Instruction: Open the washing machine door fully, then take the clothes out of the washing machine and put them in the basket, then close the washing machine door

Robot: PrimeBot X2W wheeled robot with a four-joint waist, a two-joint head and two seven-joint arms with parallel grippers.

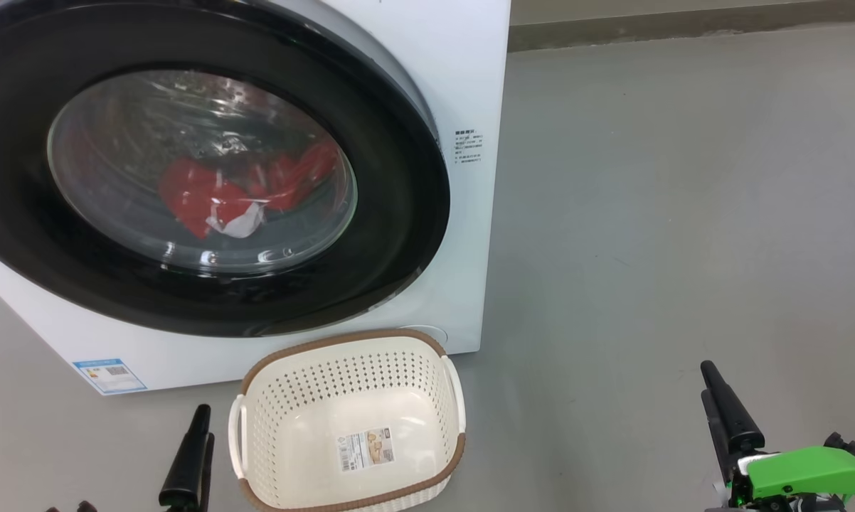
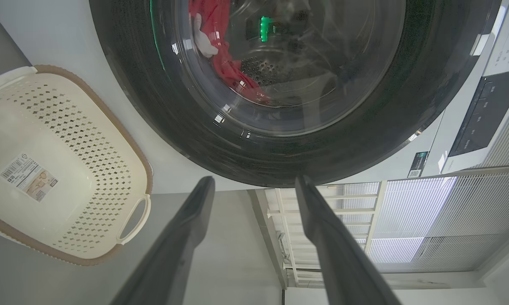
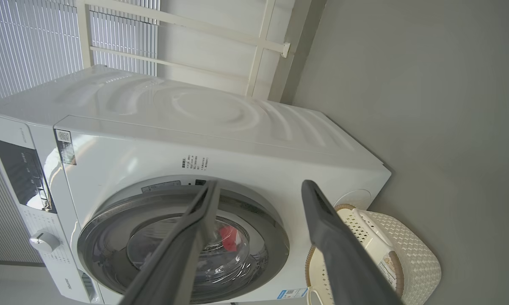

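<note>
Nothing's begun: the washing machine ahead of both grippers has its door not yet swung open. Bare floor beyond the right gripper gives swinging room. The basket sits empty just beside the left gripper, close under the door's rim. The clothes lie behind the glass. Both grippers gape wide, holding nothing

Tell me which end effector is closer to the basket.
The left end effector: it stands right beside the basket, next to its white side handle, while the right end effector is well away on the basket's other side.
</note>
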